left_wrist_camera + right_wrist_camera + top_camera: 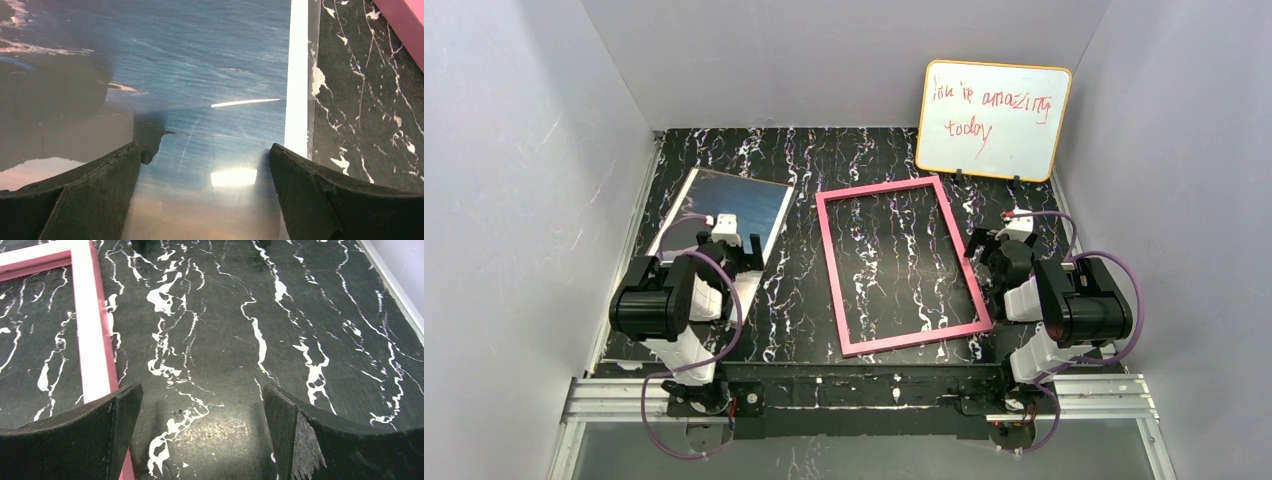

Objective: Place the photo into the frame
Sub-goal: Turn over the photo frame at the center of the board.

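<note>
Top view: the photo lies flat, sea side up, at left of centre on the marble table, well apart from the pink frame at centre. Marble shows through the frame's opening; whether a clear pane sits in it I cannot tell. Only this view shows the whiteboard, upper right. The left wrist view reveals glare on the print and a white strip along its right edge; the left gripper hovers there, jaws wide, holding nothing. The right gripper, equally wide, hangs over bare marble, frame border at left
</note>
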